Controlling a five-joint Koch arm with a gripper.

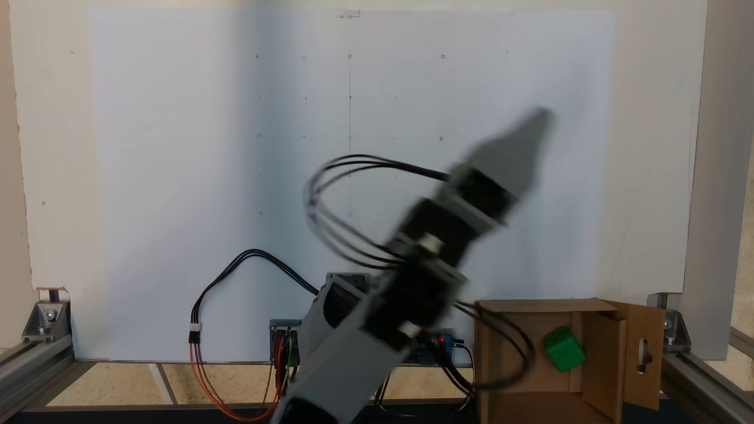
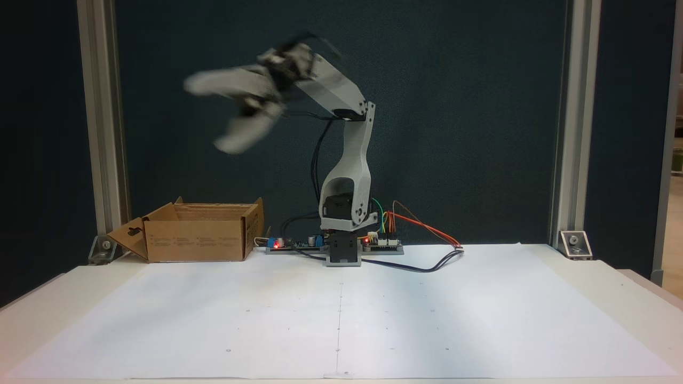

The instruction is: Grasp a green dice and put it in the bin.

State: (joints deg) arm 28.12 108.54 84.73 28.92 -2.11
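1. The gripper (image 2: 205, 114) hung blurred high in the air, jaws spread wide, holding nothing.
2. The green dice (image 1: 564, 348) lay inside the bin (image 2: 195, 246).
3. The bin stood on white paper (image 2: 341, 314), beside the arm's base.

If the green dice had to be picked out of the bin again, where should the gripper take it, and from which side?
Probably from above, through the open top of the bin, since cardboard walls block the sides. The green dice lies tilted, so close on two opposite flat faces, turning the gripper, now open, to match.
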